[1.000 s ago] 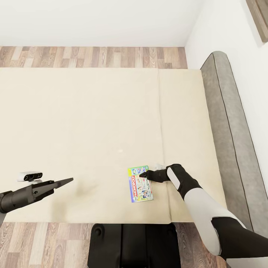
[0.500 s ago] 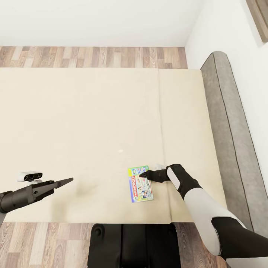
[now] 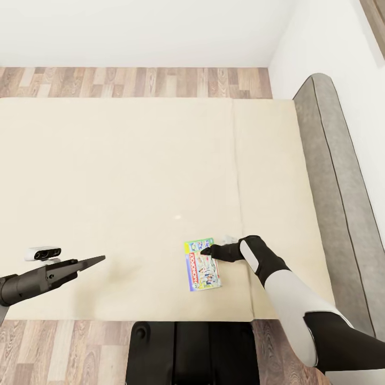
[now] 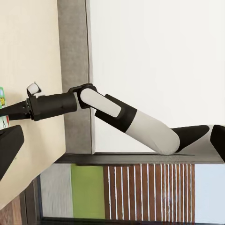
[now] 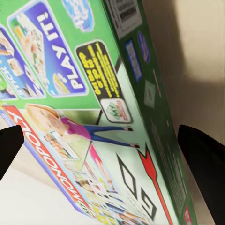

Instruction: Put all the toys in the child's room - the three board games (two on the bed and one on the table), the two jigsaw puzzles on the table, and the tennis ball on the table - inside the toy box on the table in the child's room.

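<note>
One board game [image 3: 201, 266], a thin box with a green and blue printed lid, rests on the beige mattress of the bed [image 3: 128, 160] close to its near edge. My right gripper [image 3: 206, 250] has hold of the box at its far right corner. In the right wrist view the lid [image 5: 89, 108] sits between the two dark fingers [image 5: 202, 161], one over the lid and one past the box's side. Well to the left of the game, my left gripper [image 3: 100, 259] hovers over bare mattress, its fingers [image 4: 8, 146] spread wide and empty.
The grey padded headboard [image 3: 334, 160] runs along the bed's right side against a white wall. Wood-plank floor [image 3: 133, 81] shows beyond the far edge and at the near edge beside my black base [image 3: 192, 350]. Most of the mattress is bare.
The view has shifted: the bed and headboard sit slightly further right. The game and my right gripper kept their place in the picture, so the game slid a little across the mattress.
</note>
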### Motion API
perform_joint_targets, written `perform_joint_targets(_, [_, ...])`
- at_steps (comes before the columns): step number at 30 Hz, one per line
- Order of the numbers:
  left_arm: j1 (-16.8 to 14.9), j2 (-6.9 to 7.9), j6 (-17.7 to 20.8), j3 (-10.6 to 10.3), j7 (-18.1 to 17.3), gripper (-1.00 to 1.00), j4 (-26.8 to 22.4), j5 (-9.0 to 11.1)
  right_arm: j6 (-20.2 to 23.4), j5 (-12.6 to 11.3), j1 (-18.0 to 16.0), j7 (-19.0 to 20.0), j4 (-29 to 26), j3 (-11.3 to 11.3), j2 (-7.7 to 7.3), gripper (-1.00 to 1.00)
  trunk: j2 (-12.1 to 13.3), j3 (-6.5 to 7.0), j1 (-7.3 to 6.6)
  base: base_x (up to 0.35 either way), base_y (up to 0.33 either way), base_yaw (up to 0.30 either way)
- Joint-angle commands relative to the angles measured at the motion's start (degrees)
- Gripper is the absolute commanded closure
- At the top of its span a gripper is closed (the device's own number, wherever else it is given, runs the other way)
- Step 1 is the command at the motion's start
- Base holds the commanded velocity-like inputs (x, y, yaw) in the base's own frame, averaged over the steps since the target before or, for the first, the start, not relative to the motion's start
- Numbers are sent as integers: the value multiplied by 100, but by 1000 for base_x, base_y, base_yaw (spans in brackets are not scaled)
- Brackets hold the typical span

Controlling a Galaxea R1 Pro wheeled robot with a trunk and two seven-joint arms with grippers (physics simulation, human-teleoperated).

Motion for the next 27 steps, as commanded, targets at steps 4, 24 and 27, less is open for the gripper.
perform_joint_targets(4, [-4,1,60,-3,-22,-100,2,-3,10,-92,3,0,-1,-1,2,-100,-6,-7,5,0,110,0])
perform_joint_targets(24, [-4,1,60,-3,-22,-100,-1,-3,12,-92,3,2,-1,-3,3,-100,-6,-7,5,0,110,0])
perform_joint_targets(27, [-4,1,60,-3,-22,-100,1,-3,12,-92,3,2,-1,-3,2,-100,-6,-7,5,0,110,0])
